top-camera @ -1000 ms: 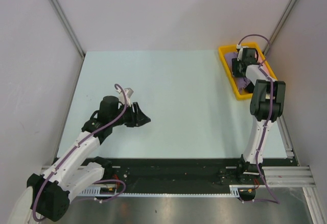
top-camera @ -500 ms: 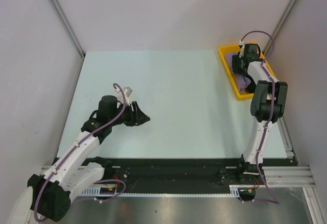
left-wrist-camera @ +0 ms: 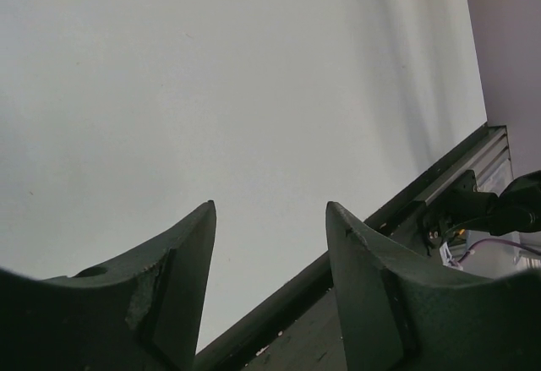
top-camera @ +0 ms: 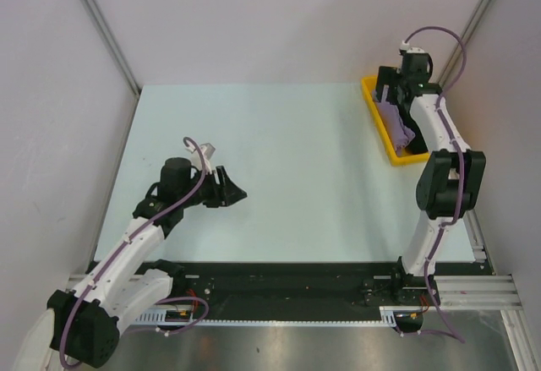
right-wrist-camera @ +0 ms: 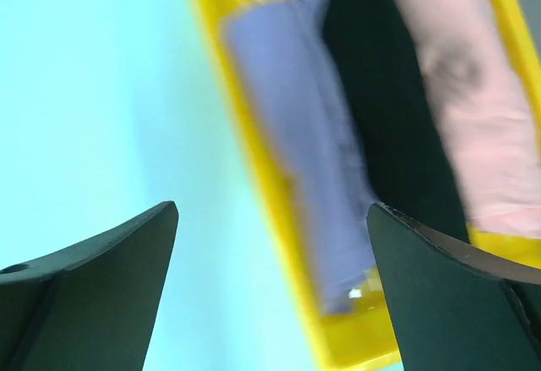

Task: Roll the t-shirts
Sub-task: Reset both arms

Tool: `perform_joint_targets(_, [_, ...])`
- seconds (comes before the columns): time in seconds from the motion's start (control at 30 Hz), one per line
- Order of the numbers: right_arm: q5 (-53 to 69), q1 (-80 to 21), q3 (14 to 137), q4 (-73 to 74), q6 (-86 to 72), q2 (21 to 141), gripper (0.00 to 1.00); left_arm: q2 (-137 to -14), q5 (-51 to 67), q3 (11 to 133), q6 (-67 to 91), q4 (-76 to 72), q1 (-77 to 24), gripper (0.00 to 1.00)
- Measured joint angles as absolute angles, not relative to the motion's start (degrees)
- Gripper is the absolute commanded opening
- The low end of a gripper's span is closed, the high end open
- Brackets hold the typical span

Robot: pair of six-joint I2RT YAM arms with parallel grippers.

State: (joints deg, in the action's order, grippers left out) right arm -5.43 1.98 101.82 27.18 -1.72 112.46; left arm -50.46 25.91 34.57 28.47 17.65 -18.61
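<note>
A lavender t-shirt (right-wrist-camera: 313, 177) lies rolled lengthwise along the left side of a yellow bin (right-wrist-camera: 254, 160). A black t-shirt (right-wrist-camera: 389, 109) lies beside it and a pink one (right-wrist-camera: 461, 92) at the right. In the top view the lavender t-shirt (top-camera: 391, 122) shows in the bin (top-camera: 372, 105) at the back right. My right gripper (right-wrist-camera: 272, 208) is open and empty above the bin's back end (top-camera: 387, 94). My left gripper (top-camera: 237, 192) is open and empty over the bare table at the left; its wrist view (left-wrist-camera: 270, 204) shows tabletop and the rail along the near edge.
The pale table (top-camera: 296, 151) is walled on the left, back and right. A black rail (left-wrist-camera: 355, 244) and metal frame run along the near edge. The right arm's cable (top-camera: 448, 46) loops near the right wall.
My right gripper has lifted out of the bin and moved toward the back wall, which uncovers the lavender t-shirt. My left arm has barely moved.
</note>
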Motion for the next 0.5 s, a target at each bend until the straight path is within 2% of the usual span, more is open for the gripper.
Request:
perform_joint_targets(0.1, [-6.4, -3.6, 99.7, 26.9, -4.7, 105.8, 1.0, -50.5, 25.9, 34.6, 28.5, 17.5, -18.0, 0.81])
perform_joint_targets(0.13, [-6.5, -5.6, 98.4, 26.9, -5.5, 103.2, 1.0, -50.6, 25.9, 34.6, 28.3, 17.3, -17.9, 0.99])
perform_joint_targets(0.3, [-6.9, -18.9, 83.4, 23.6, -10.8, 84.8, 1.0, -49.9, 24.1, 34.6, 28.1, 17.4, -17.7, 1.0])
perform_joint_targets(0.5, [-7.6, -29.0, 68.8, 23.3, -15.4, 71.6, 1.0, -43.6, 18.7, 34.1, 29.7, 17.1, -17.6, 1.0])
